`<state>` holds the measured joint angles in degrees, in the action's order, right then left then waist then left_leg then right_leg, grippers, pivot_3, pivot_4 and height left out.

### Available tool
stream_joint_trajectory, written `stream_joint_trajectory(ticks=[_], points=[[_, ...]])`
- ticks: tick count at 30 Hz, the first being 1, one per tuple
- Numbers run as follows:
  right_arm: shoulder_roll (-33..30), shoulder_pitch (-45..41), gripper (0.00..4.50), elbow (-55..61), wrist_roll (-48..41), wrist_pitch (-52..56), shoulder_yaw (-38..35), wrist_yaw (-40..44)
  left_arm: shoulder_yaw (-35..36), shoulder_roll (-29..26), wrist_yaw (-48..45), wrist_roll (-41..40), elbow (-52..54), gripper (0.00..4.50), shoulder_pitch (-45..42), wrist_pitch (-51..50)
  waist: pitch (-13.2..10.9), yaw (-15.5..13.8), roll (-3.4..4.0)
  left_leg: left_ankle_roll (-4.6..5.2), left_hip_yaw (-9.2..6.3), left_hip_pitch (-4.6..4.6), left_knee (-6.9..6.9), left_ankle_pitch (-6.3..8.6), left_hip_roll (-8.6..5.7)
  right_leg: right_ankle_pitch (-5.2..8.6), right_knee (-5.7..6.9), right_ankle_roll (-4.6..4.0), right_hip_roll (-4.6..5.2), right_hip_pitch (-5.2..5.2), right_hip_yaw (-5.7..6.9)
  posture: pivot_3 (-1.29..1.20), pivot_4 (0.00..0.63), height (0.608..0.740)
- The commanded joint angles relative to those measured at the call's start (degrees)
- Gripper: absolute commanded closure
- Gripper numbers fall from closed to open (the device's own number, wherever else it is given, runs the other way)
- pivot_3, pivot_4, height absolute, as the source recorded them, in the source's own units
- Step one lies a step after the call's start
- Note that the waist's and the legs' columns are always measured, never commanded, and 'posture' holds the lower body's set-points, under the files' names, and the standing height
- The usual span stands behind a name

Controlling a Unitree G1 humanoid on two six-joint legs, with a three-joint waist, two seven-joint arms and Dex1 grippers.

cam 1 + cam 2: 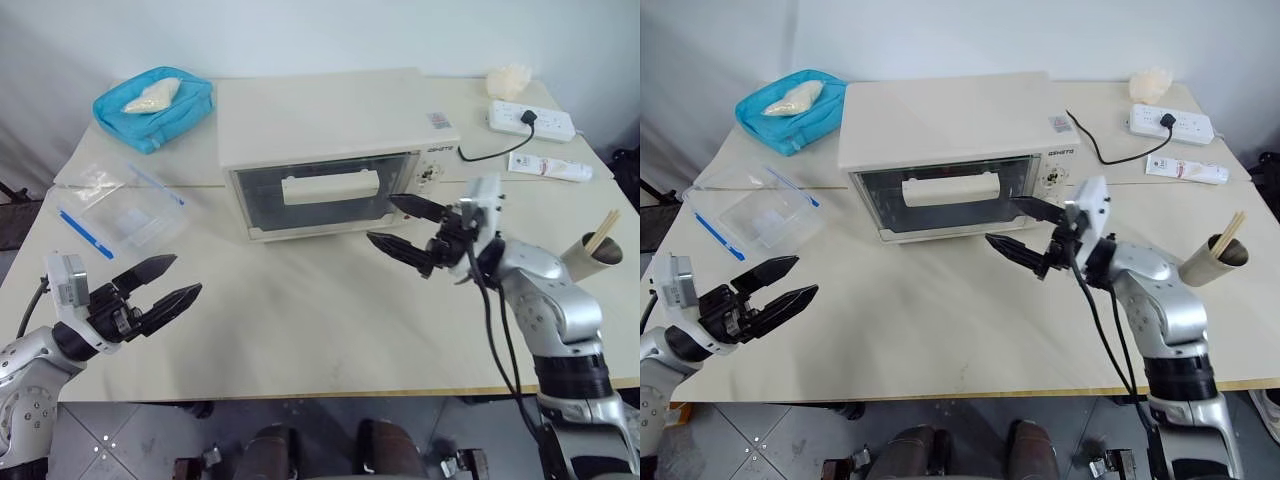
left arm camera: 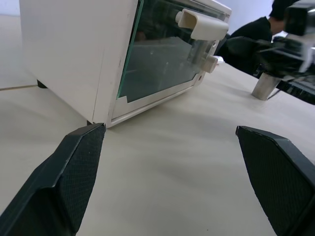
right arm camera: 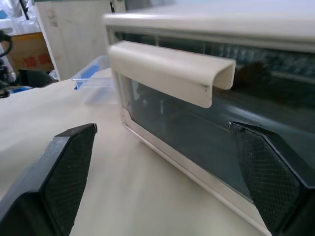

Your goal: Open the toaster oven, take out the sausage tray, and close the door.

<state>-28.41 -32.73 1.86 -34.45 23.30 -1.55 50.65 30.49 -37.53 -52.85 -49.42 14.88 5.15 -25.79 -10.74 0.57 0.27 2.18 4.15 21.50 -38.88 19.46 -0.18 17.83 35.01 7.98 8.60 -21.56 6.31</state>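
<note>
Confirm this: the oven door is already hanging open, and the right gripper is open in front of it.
Not quite. The door is shut against the toaster oven, its handle untouched, as the right wrist view shows. The right gripper is indeed open in front of it.

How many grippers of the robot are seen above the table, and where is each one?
2. The left gripper hovers open near the table's front left, before the clear plastic box. The right gripper is open just before the door.

One toaster oven [image 1: 335,140] sits on the desk [image 1: 300,320]. Also one clear plastic box [image 1: 120,210], one blue pouch [image 1: 155,105], one power strip [image 1: 530,120], one tube [image 1: 548,167] and one paper cup [image 1: 590,255]. Two pincers: left [image 1: 165,282], right [image 1: 400,225].
</note>
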Motion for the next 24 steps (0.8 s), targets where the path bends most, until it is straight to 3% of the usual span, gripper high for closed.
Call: stream_joint_trajectory(ticks=[1,9,13,17,21,24], points=[[1.4,-4.2,0.06,-3.0,1.6,-1.7,0.7,1.2,1.1,0.3,-0.7,-1.9,2.9,0.00,1.3,0.0,0.0,0.0,0.00,0.01,0.00,0.01,-0.01,0.01,-0.02,0.00,0.00,0.01,0.01,0.01,0.01,0.00,0.150,0.740],[3.4,-5.8,0.06,-3.2,1.2,-3.5,0.5,5.8,1.5,0.7,-0.2,-1.5,3.2,0.00,2.9,0.6,0.0,0.1,0.00,0.01,0.04,0.02,-0.08,0.01,0.00,0.00,-0.01,0.01,-0.03,0.03,0.04,0.00,0.150,0.740],[-0.4,-0.3,0.06,1.8,2.9,-8.1,3.0,15.1,0.9,-0.3,0.5,-1.6,1.8,0.00,2.5,-1.5,0.0,0.3,0.00,-0.02,0.03,0.02,-0.04,0.03,0.05,0.00,-0.02,0.01,-0.07,0.01,0.06,0.00,0.150,0.740],[-2.5,3.6,0.06,3.0,6.6,-14.2,4.1,17.9,0.7,-1.1,0.7,-2.3,-1.0,0.00,-1.5,-2.7,0.0,0.7,-0.02,-0.04,0.04,0.01,-0.01,0.05,0.05,0.00,-0.04,0.01,-0.07,0.01,0.13,0.00,0.150,0.740],[-2.2,4.7,0.00,3.3,7.5,-15.9,3.9,17.5,-1.1,-0.7,1.0,-1.0,-4.8,0.84,-9.1,-2.3,0.0,1.0,-0.02,-0.06,0.17,0.01,-0.10,0.01,0.08,0.00,-0.06,0.01,-0.07,0.02,0.14,0.00,0.150,0.740],[-2.1,5.2,0.00,3.6,8.0,-16.6,4.0,17.2,-4.5,-0.2,1.9,0.8,-7.4,1.83,-16.1,-2.4,0.0,0.9,-0.02,-0.07,0.15,0.00,-0.12,-0.01,0.09,0.00,0.00,0.01,-0.08,0.02,0.15,0.00,0.150,0.740]])
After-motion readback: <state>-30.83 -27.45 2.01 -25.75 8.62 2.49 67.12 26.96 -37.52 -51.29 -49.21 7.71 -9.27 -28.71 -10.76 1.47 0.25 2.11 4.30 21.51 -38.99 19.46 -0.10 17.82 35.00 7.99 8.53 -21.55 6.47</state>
